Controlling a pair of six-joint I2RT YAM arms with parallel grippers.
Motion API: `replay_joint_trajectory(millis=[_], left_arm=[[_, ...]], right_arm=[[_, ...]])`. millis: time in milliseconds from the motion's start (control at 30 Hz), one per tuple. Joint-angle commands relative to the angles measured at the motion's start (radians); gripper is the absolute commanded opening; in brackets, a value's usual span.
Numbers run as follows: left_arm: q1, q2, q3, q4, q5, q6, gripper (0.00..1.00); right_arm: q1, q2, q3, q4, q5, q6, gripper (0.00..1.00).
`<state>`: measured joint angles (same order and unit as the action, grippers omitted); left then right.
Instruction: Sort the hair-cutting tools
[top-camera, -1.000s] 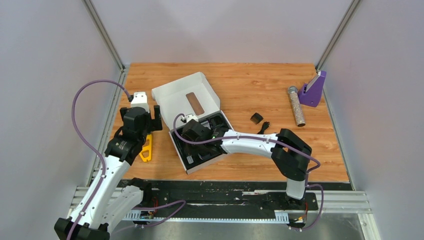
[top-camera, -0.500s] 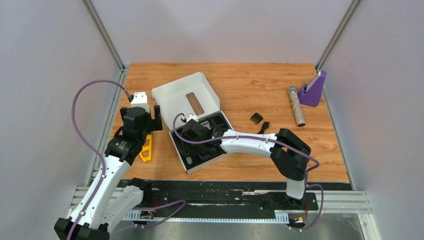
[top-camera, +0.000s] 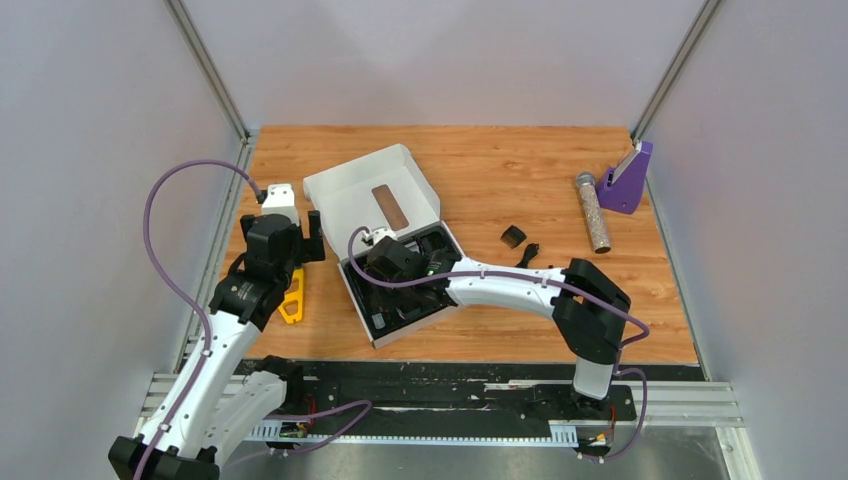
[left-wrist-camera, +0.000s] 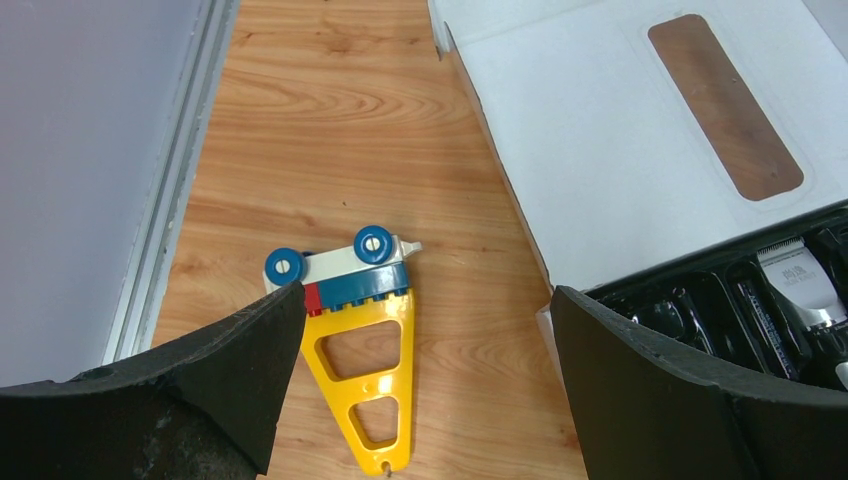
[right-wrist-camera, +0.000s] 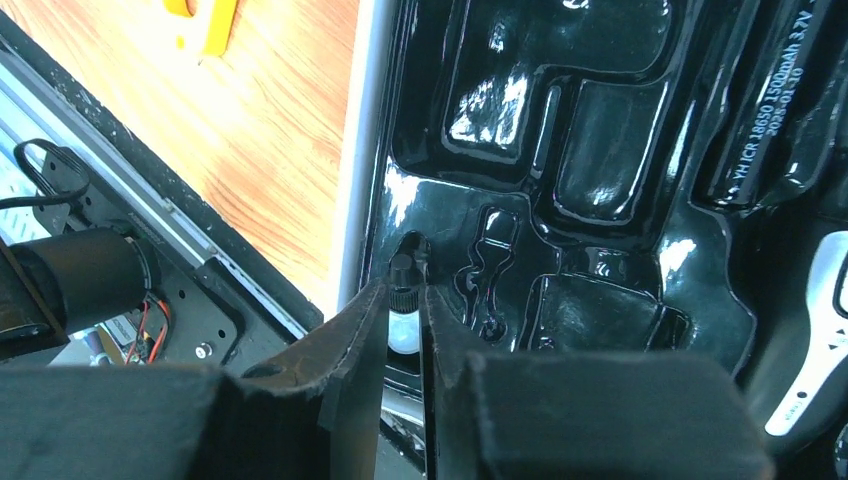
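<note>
A white box with its lid (top-camera: 370, 195) open holds a glossy black moulded tray (top-camera: 400, 290). My right gripper (top-camera: 385, 300) reaches into the tray's near-left corner. In the right wrist view it (right-wrist-camera: 403, 310) is slightly open and closing, with a small white bottle with a black cap (right-wrist-camera: 402, 335) beyond its fingertips, which is lying in a slot. The clipper with a silver blade head (left-wrist-camera: 795, 275) lies in the tray. The stubby comb guard (top-camera: 513, 236) and coiled cord (top-camera: 528, 254) lie on the table right of the box. My left gripper (left-wrist-camera: 425, 330) is open and empty. I cannot pick out the thin black stick.
A yellow triangular piece with a blue-and-white block (left-wrist-camera: 365, 380) lies under my left gripper, left of the box. A glittery silver cylinder (top-camera: 593, 212) and a purple stand (top-camera: 627, 180) sit at the far right. Metal rails border the table.
My right arm's elbow has shifted slightly to the right while the gripper stays in the tray. The left arm has not moved.
</note>
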<state>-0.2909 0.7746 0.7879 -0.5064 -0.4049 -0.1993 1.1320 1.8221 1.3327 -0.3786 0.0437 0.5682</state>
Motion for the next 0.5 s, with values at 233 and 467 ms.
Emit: replay_joint_trajectory(millis=[233,467], left_arm=[[0.007,-0.022,0.027,0.013,-0.001,-0.015,1.00],[0.007,-0.023,0.025,0.014,0.002,-0.017,1.00]], right_arm=[[0.009,0.076,0.067,-0.059,-0.100,-0.048,0.12],[0.010,0.116,0.096,-0.095,-0.105,-0.056,0.10]])
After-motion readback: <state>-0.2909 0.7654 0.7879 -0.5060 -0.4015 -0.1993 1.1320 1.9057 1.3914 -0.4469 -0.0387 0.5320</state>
